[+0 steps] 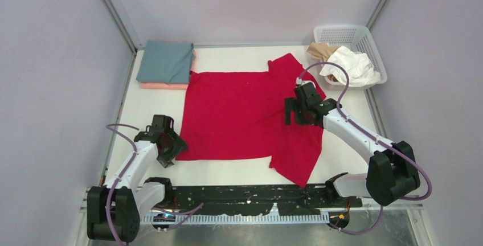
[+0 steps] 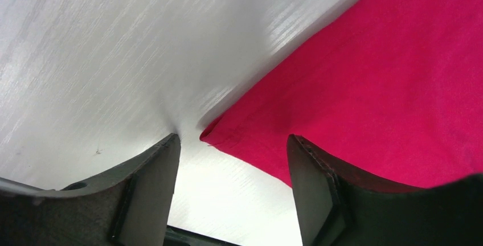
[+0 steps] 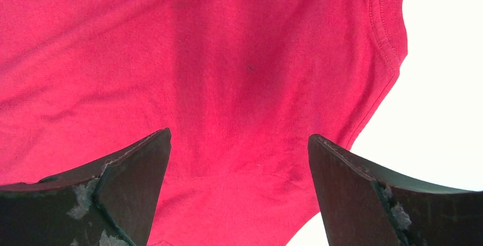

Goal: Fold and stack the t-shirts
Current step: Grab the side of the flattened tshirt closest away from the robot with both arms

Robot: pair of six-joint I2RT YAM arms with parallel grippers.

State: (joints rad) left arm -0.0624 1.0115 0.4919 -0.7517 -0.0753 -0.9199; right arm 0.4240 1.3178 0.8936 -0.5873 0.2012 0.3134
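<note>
**Red shirt (image 1: 239,115), one.** You had it spread flat mid-tabletop (image 1: 149,112), long axis running left to right: hem toward your left arm, sleeves and neck toward your right.

**Left claw (image 2: 233,143), one.** It sat low at the shirt's near-left hem corner (image 2: 215,135). Its fingers were apart, and the corner lay in the gap between them, nearer the left-hand finger. Nothing was pinched. The corner pointed leftward into the gap, with the cloth running off to the right. By my reading, a pinch here depended on that corner staying inside the gap.

**Right claw (image 3: 239,138), one.** It was spread wide and grasping nothing, and it hung over the shirt's right end, with a ribbed edge off to its right.

**Nearer arm.** Your left arm was nearer the hem corner and your right arm nearer the sleeve end.

**Grey-teal shirt (image 1: 166,62), one.** It lay folded at the far-left corner, on top of the salmon one.

**Salmon shirt (image 1: 164,86), one.** It lay folded beneath, with only its edge showing.

**White shirt (image 1: 356,66), one, and beige shirt (image 1: 322,49), one.** Both were crumpled in the basket (image 1: 364,36), draping over its rim.

**Basket, one.** It stood at the far right.

**Total.** You had five shirts: two stacked, one spread and two waiting.
</note>
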